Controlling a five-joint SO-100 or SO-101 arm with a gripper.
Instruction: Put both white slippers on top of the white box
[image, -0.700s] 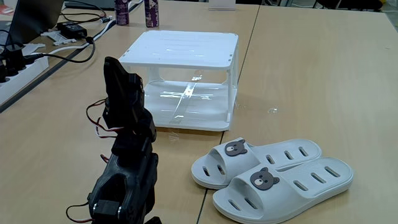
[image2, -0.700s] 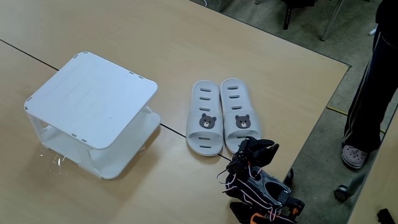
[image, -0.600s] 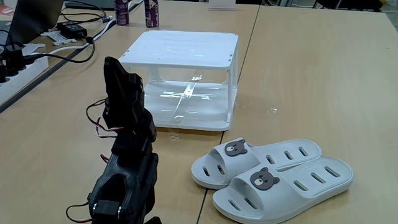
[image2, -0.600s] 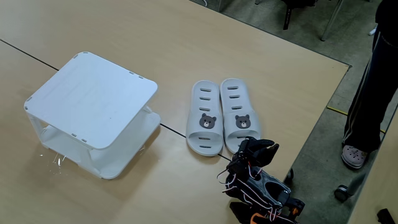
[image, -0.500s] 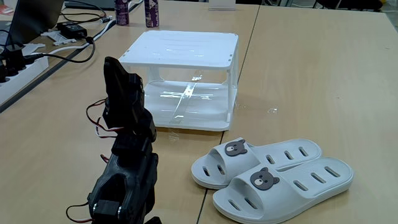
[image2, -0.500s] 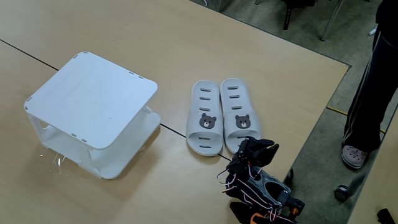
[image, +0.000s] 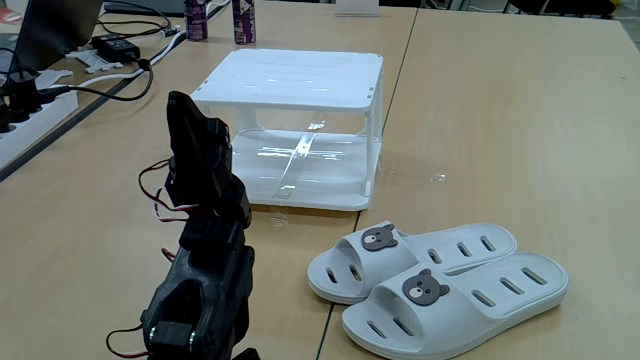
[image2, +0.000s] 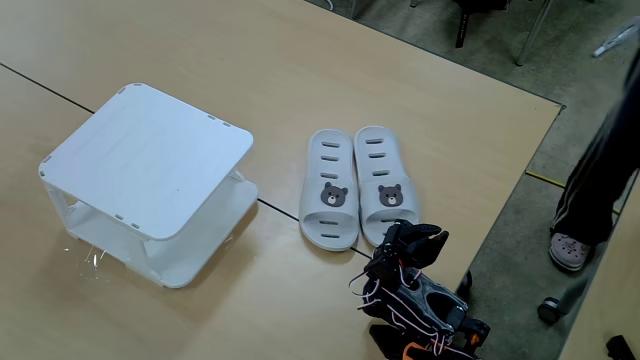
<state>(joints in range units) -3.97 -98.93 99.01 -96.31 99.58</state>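
Low fixed view, left to right: a power strip (image: 22, 110) and black cables (image: 100, 85) sit at the far left edge of the wooden table (image: 500, 130), with a black adapter (image: 118, 46) behind them and two dark bottles (image: 220, 20) at the back. The black arm (image: 200, 260) is folded up in the near-left foreground, its red and white wires exposed. The pincer end points up at the top of the arm and I cannot tell whether the fingers are apart or together. It is holding nothing that I can see.

The white box (image: 295, 80) stands behind the arm near the table's middle, upright, with its ribbed top bare and glare on the lower shelf. The two white slippers (image: 440, 285) lie flat on the table at the near right, side by side and touching, bear badges pointing left, well apart from the box.

High fixed view, left to right: the box (image2: 150, 150) is on the left, straddling a seam between table panels. The slippers (image2: 355, 185) are right of it, parallel, badges toward the near edge. The arm (image2: 415, 290) sits just below the slippers at the table's near edge. The grey floor (image2: 520, 260) is at right, with a person's dark trouser leg (image2: 600, 170) and pale shoe (image2: 570, 250) at the far right edge.
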